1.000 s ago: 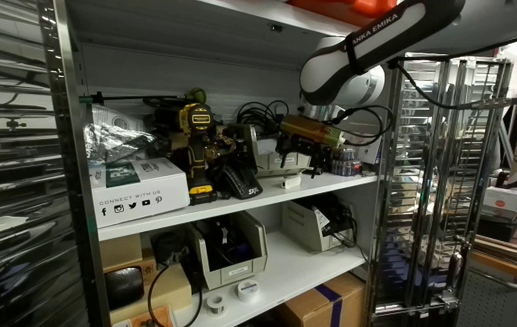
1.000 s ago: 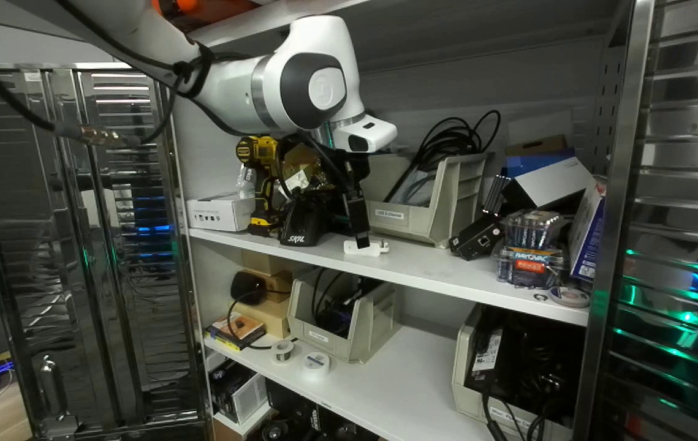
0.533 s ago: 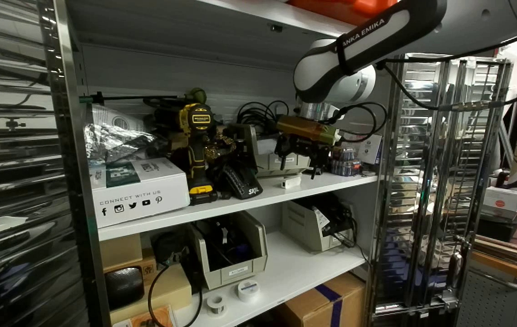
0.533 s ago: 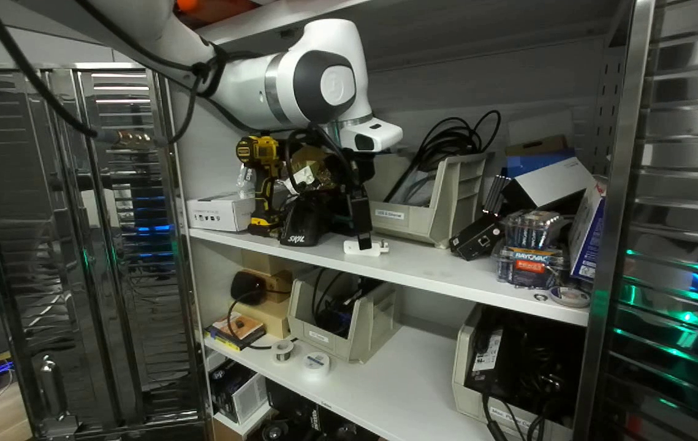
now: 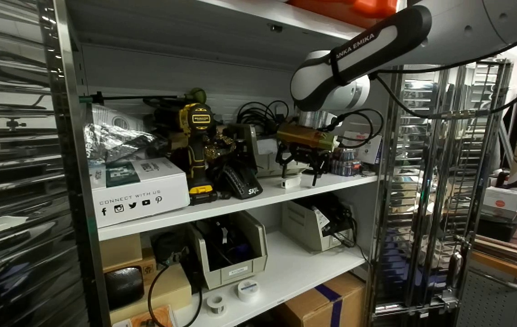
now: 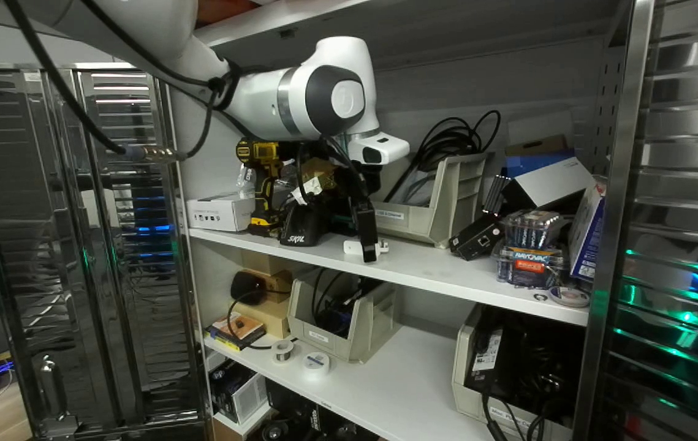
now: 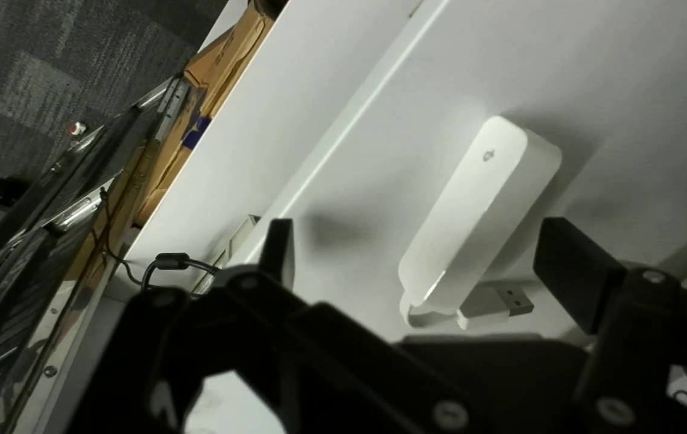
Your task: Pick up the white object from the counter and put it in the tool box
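The white object (image 7: pixel 470 211), a small stick-like block with a short strap and a USB plug, lies on the upper shelf near its front edge. It also shows in both exterior views (image 5: pixel 291 181) (image 6: pixel 353 248). My gripper (image 7: pixel 421 253) is open, pointing down. In the wrist view, the block and plug lie between its two fingers, with gaps on both sides. In the exterior views, the gripper (image 5: pixel 299 180) (image 6: pixel 370 256) is low over the shelf, and a finger partly covers the block. No tool box is clearly identifiable; a grey bin (image 6: pixel 410 223) stands behind.
A black SKIL charger (image 5: pixel 244 184) and a yellow drill (image 5: pixel 199 150) stand beside the gripper. Battery packs (image 6: pixel 529 251) and a black box (image 6: pixel 477 236) lie along the same shelf. Grey bins (image 5: pixel 238 272) (image 5: pixel 301 218) stand on the shelf below. Cabinet doors (image 5: pixel 426 190) flank the shelves.
My gripper has moved down toward the shelf, its fingers now at the white object's height. The arm has shifted inward with it. The white object has not moved.
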